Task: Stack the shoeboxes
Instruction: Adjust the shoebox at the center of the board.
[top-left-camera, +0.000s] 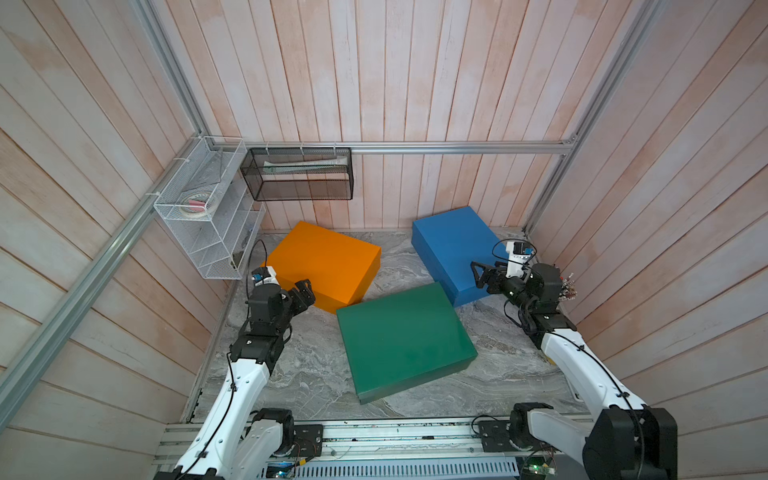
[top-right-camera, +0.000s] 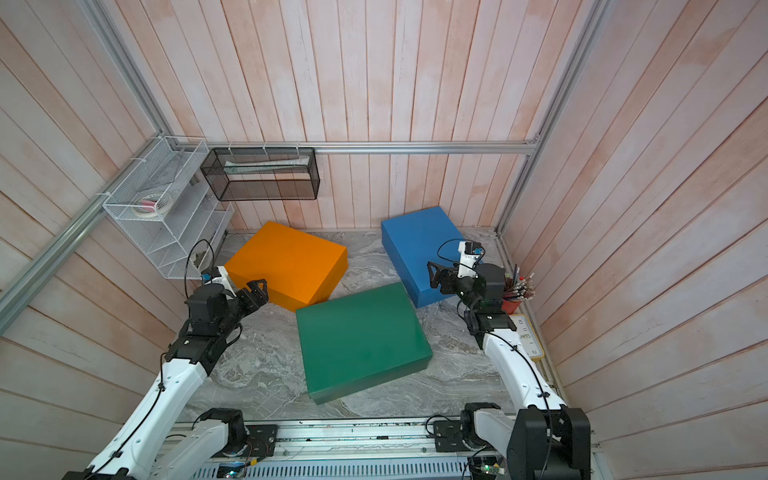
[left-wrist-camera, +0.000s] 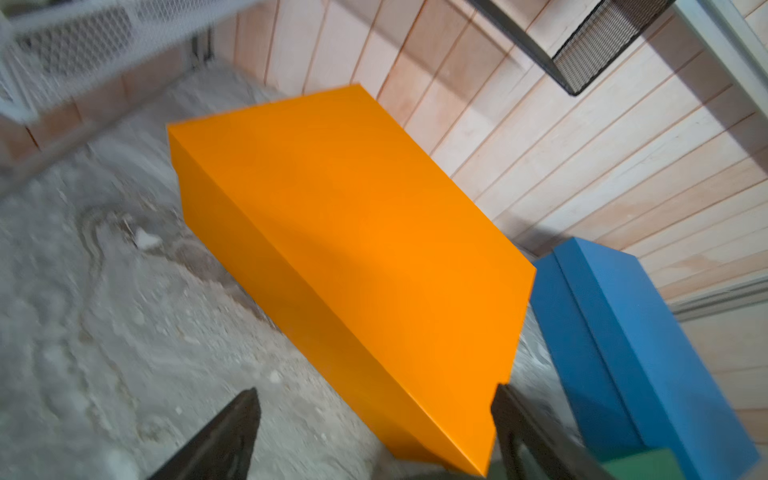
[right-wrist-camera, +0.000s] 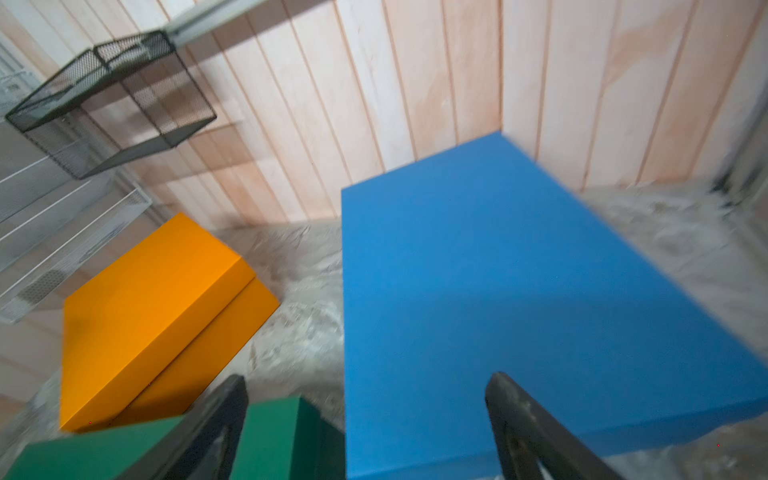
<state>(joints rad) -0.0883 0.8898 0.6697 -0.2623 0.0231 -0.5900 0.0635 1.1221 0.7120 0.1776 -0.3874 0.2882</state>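
Shoeboxes orange, blue, green lie unstacked mid-frame; left fingers and right fingers gape empty; wide boxes could slip.

Pale pinkish plank walls close in the space on three sides under soft, even light. The floor is grey, veined like marble. An aluminium rail crosses the back wall above mid-frame. In the upper left of both top views, a white wire rack hangs just beside a black mesh basket. At the right of a top view stand a red pencil cup and a clock.
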